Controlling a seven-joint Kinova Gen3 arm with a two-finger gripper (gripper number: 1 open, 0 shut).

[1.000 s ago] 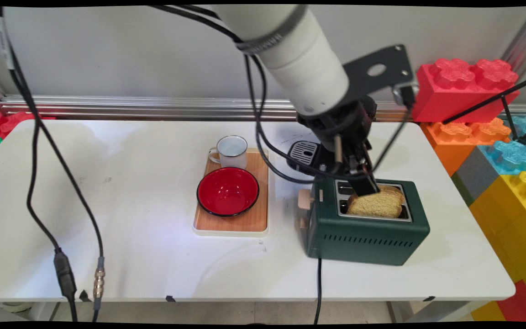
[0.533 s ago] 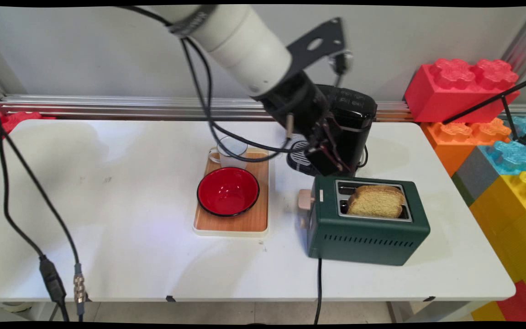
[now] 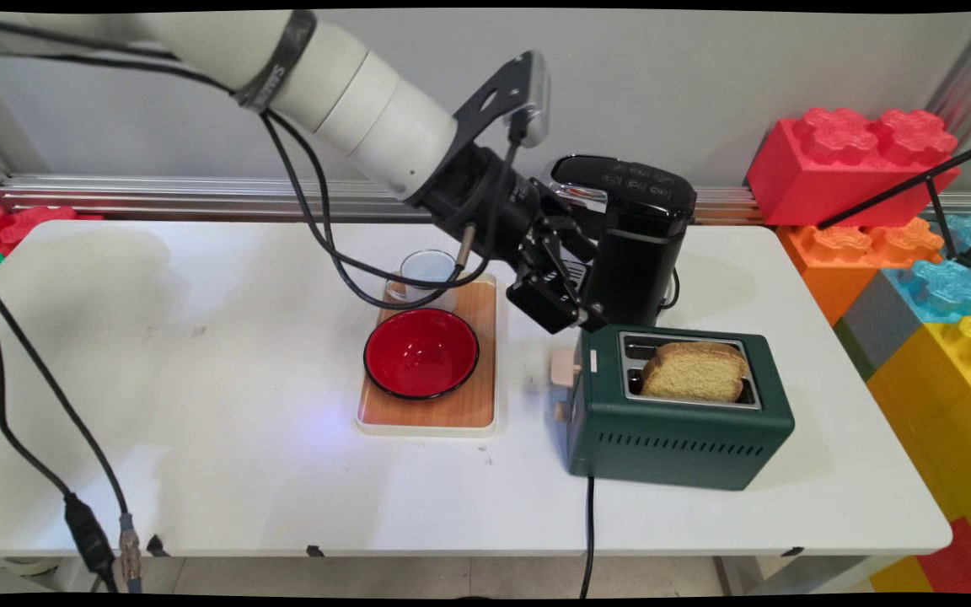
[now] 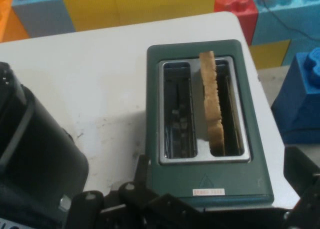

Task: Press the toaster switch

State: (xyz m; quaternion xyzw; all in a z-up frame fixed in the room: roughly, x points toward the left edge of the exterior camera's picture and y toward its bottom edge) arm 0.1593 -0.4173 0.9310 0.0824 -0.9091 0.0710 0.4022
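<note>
White bench (image 3: 199, 379) under a grey wall; big toy bricks (image 3: 848, 160) stacked at the right end.

End effector (image 3: 565, 312) hovering just above the left rear corner of the green toaster (image 3: 679, 438). Fingers spread apart, nothing between them. Tilted down and to the right, looking along the toaster top in the hand view.

Bread slice (image 3: 696, 371) upright in the slot nearer the main camera, leaning a little; other slot empty. Toaster lever (image 3: 563, 368) on the left end face, below the end effector.

Judgement: tight spot. Black coffee machine (image 3: 637, 244) right behind the wrist, toaster edge just under the fingertips. Best kept slow and clear of both.

Wooden tray (image 3: 469, 413) near on the left, holding red bowl (image 3: 421, 352) and white mug (image 3: 428, 270); hanging cables (image 3: 317, 228) drooping across the mug. Open room on the bench's left half and along the front edge.
</note>
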